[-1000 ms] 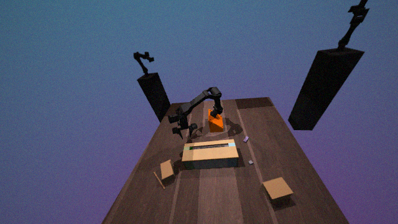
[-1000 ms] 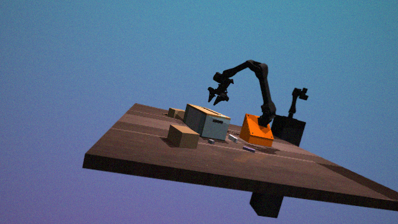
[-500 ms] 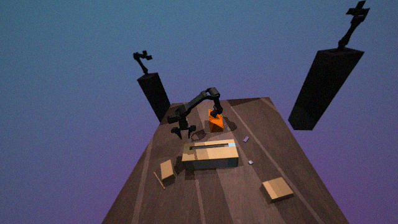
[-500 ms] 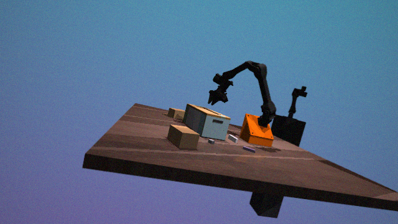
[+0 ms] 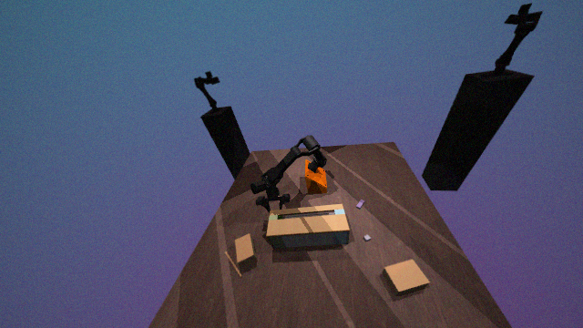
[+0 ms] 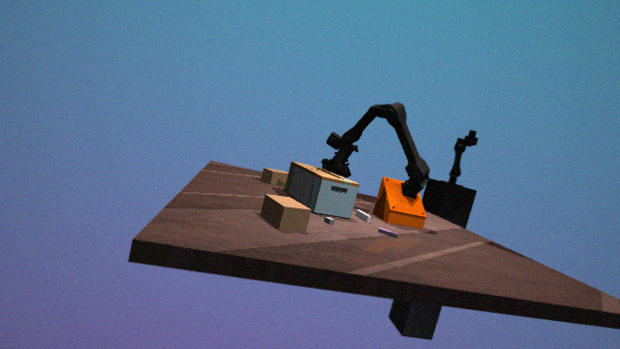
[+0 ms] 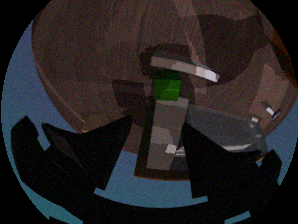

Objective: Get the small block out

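The green block lies at the end of a grey strip of the box, beside a pale bar, and looks to be outside the box; the wrist view does not show whether it touches either. It is hidden in the top and exterior views. The box stands upright with a tan top and a long slot. Its glassy side is right of the strip. My gripper is open and empty, pointing down behind the box's left end in the top view. Its fingertips are hidden behind the box in the exterior view.
The pale bar lies between box and orange base. Two tan blocks, a thin stick, a purple piece and a small grey cube are around the box.
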Controlling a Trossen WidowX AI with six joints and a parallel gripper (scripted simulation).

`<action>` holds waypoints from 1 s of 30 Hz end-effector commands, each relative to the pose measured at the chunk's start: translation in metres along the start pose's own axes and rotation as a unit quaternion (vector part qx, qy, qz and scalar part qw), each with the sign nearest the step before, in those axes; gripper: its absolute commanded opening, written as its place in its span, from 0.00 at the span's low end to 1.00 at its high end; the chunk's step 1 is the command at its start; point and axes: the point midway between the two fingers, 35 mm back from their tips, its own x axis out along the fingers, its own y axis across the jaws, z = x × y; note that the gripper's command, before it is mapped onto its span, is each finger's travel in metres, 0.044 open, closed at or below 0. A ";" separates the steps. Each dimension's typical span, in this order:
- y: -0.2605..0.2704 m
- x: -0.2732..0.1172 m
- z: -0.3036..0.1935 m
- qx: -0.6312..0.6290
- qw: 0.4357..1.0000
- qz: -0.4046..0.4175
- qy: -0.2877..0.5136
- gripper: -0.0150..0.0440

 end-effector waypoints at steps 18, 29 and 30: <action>-0.004 0.035 0.017 0.006 1.000 -0.006 -0.003 0.74; -0.006 0.050 0.024 0.006 1.000 -0.007 -0.003 0.74; -0.006 0.052 0.025 0.006 1.000 -0.007 -0.003 0.74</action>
